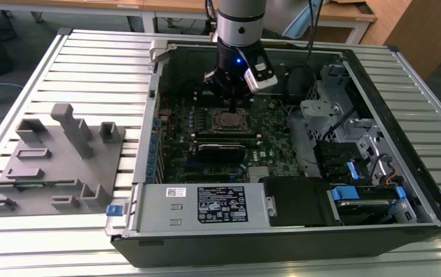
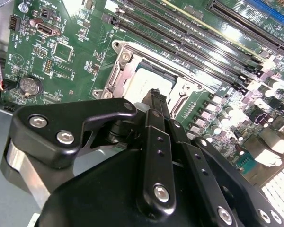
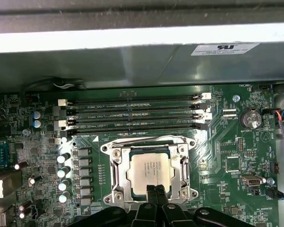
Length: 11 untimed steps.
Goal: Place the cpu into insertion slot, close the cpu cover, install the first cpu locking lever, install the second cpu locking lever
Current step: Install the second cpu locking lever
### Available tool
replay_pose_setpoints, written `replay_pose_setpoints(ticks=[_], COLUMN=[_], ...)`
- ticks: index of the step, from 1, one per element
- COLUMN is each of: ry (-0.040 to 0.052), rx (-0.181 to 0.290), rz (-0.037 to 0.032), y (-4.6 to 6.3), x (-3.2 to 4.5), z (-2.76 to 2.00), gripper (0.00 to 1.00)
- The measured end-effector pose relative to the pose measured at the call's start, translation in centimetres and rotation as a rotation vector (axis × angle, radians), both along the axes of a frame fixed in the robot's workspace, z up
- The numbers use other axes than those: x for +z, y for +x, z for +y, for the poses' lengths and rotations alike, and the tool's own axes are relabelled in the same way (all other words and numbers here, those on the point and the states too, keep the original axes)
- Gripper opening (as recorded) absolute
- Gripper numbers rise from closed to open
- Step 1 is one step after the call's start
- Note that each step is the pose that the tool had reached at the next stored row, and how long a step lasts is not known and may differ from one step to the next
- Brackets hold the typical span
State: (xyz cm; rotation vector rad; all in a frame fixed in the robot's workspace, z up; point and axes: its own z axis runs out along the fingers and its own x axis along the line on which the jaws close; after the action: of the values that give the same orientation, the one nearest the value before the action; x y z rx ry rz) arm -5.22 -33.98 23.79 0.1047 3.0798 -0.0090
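Observation:
The cpu point(image 3: 149, 171) lies flat in its socket on the green motherboard, grey-brown top up; it also shows in the exterior view point(image 1: 226, 120). The cpu cover point(image 3: 117, 176), a dull-metal frame, lies down around it, and the chip shows through its window. A thin wire lever point(image 3: 146, 140) runs along one side of the socket. My gripper point(image 3: 154, 190) hangs just over the socket's edge, fingers pressed together with nothing seen between them. In the second wrist view the gripper point(image 2: 154, 96) hides part of the cpu point(image 2: 154, 81). In the exterior view the gripper point(image 1: 232, 105) stands right behind the socket.
The open computer case point(image 1: 404, 144) lies on a slatted metal table. Memory slots point(image 3: 132, 113) run beside the socket, with a row of capacitors point(image 3: 64, 170) on another side. A grey fixture block point(image 1: 51, 156) sits at the exterior view's left. Drive cages and cables point(image 1: 343, 133) fill the right.

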Motion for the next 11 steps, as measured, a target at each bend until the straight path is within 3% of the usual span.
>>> replay_pose_setpoints(ticks=[11], ry=[0.0], rx=[0.0], rz=[0.0002], y=[0.0], x=[0.44], z=[0.0], gripper=[0.11])
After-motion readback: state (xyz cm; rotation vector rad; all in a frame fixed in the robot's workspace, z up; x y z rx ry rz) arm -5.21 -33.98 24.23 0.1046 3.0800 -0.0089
